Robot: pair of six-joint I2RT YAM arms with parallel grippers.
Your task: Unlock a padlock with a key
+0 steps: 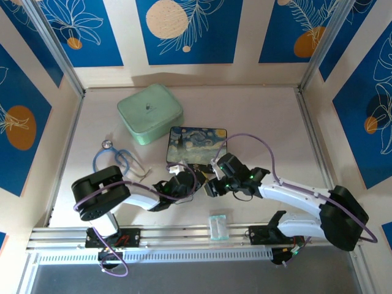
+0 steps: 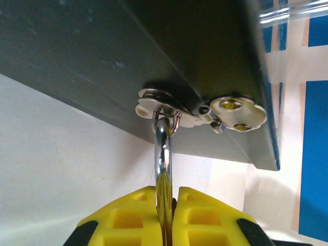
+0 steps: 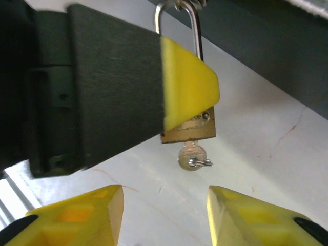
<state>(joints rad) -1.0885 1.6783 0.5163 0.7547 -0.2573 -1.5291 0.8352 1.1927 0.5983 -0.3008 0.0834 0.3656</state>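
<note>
Left claw (image 2: 165,207) clamping padlock (image 3: 188,130), key (image 3: 192,155) sitting in it. Right claw (image 3: 165,205) hanging open, empty. Turning step; next: pinching key, twisting.

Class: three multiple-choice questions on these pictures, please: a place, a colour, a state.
1. Where is the key? A in the padlock's underside B on a shelf C in a cup
2. What colour is the padlock's body? A red B brass C black
3. The right gripper is: A shut on the key B shut on the padlock C open, holding nothing
Answers: 1 A, its head hangs below it; 2 B, its body shows brass; 3 C, fingers apart, key untouched.
</note>
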